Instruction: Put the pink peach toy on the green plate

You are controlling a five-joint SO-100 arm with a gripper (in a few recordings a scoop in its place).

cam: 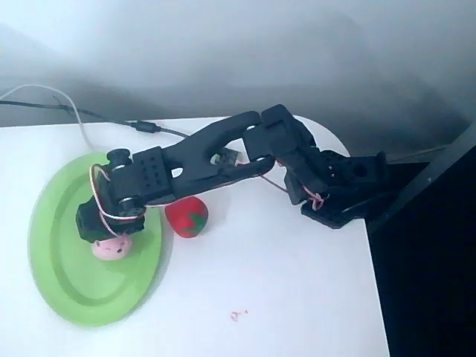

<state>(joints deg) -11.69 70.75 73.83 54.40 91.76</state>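
Sitting right of the green plate (pixel 67 282) on the bench (pixel 297 297) is a red strawberry toy (pixel 187 217). The pale-pink peach toy (pixel 112 248) lies on the plate under the hand (pixel 100 229); its grip I cannot tell.

The gripper (pixel 111 239) sits directly over the pink peach toy (pixel 112 249) in the overhead view; the wrist housing covers the toy's upper part, so the leaf patches cannot be made out and the face is too small to read. The fingertips are hidden under the housing, so whether the jaws clamp the toy or stand apart cannot be told. The arm also covers part of the green plate (pixel 67 275) rim behind the claw. A cable (pixel 44 97) up and left of the claw is cut off by the picture's left edge.
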